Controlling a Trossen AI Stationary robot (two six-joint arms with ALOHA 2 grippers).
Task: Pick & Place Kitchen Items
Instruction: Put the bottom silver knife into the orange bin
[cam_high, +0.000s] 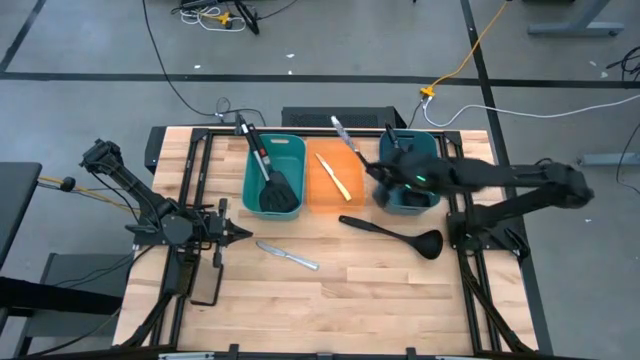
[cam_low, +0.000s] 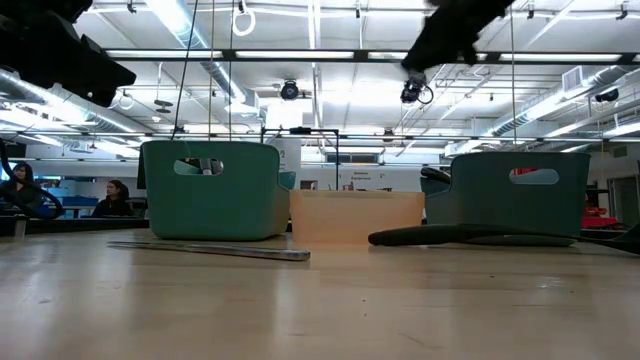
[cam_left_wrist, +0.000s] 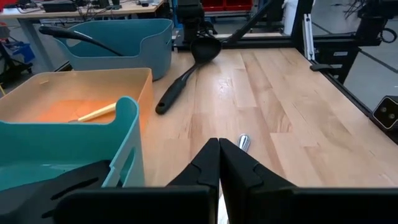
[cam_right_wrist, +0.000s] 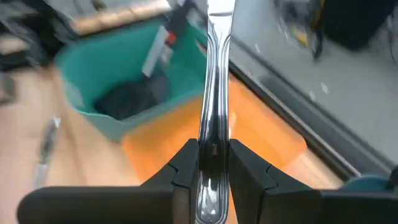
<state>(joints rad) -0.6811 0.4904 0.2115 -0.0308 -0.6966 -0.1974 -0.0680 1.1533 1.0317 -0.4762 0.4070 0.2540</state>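
Observation:
My right gripper (cam_high: 372, 168) is shut on a small silver knife (cam_high: 345, 135) above the far right corner of the orange bin (cam_high: 335, 195). A pale-yellow knife (cam_high: 333, 177) lies in that bin. A black spatula lies in the left teal bin (cam_high: 252, 165). A ladle handle (cam_left_wrist: 74, 36) sticks out of the right teal bin (cam_high: 425, 200). A black ladle (cam_high: 395, 232) and a second silver knife (cam_high: 288, 255) lie flat on the table. My left gripper (cam_high: 235, 233) is shut and empty at the table's left, just left of that knife. My right gripper pinches the silver knife's handle (cam_right_wrist: 212, 134) between its two fingers. The knife runs along the fingers and sticks out well past their tips. It is lifted clear above the orange bin (cam_right_wrist: 255, 140), and in the high view it points toward the table's far left.
The three bins stand in a row at the table's far middle. A flat black frame (cam_high: 205, 287) lies near the left arm's base. Bare wood lies between the bins and the near edge. People sit in the room behind the table (cam_low: 110, 200).

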